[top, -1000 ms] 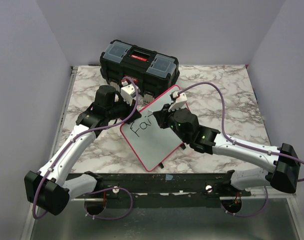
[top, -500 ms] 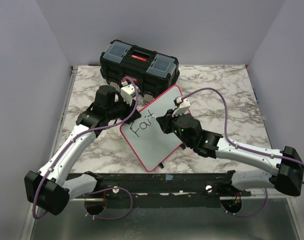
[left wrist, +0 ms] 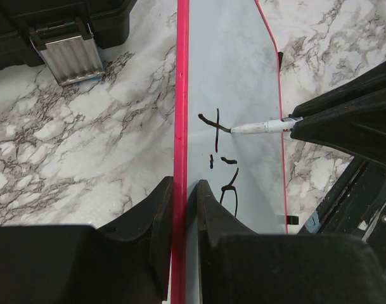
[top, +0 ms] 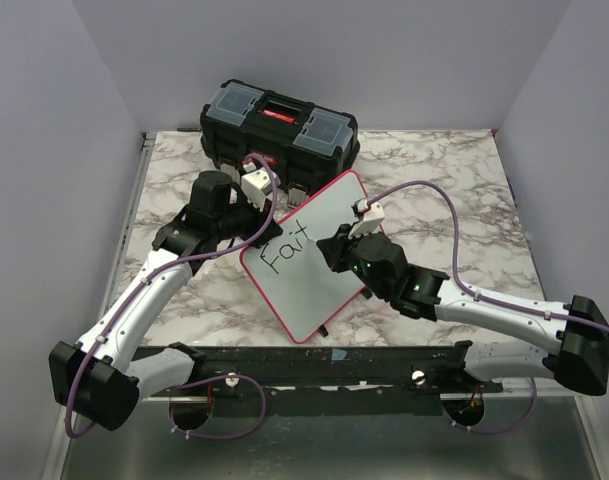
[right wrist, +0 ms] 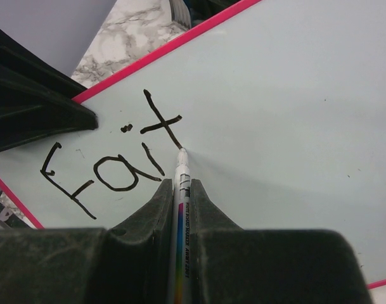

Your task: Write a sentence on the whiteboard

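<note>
whiteboard glossy white, thin red rim; black slanted lettering reads "Fait"; left gripper clamped on its edge; right gripper closed on marker, tip touching the t

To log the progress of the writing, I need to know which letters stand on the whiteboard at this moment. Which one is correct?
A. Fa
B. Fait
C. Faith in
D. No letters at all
B: in the right wrist view the sentence on the whiteboard reads F, a, i, t and ends there, with the tip of the marker at the foot of the t.
</note>
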